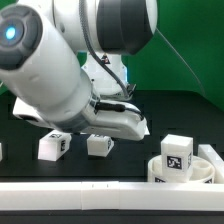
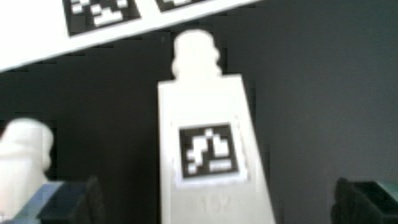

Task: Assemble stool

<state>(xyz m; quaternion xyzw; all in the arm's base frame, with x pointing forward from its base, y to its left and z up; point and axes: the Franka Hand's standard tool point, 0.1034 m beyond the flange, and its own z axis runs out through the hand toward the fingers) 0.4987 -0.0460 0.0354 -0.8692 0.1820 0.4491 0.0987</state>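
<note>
Plainly, the arm [image 1: 50, 70] is seen bent low over the dark table [image 1: 180, 125]; the round seat [image 1: 205, 170] is set toward the exterior view's right, with a tagged leg [image 1: 177, 154] stood on it; the gripper [image 2: 217, 200] is spread wide, grasping nothing, astride a lying leg [image 2: 205, 130]

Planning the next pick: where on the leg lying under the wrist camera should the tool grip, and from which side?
Grip the leg across its two long straight sides, near the tagged middle, coming down from above. It lies flat on the dark table, tag face up, and the open tool straddles its width. Skip the peg end: it looks narrow and rounded.
</note>
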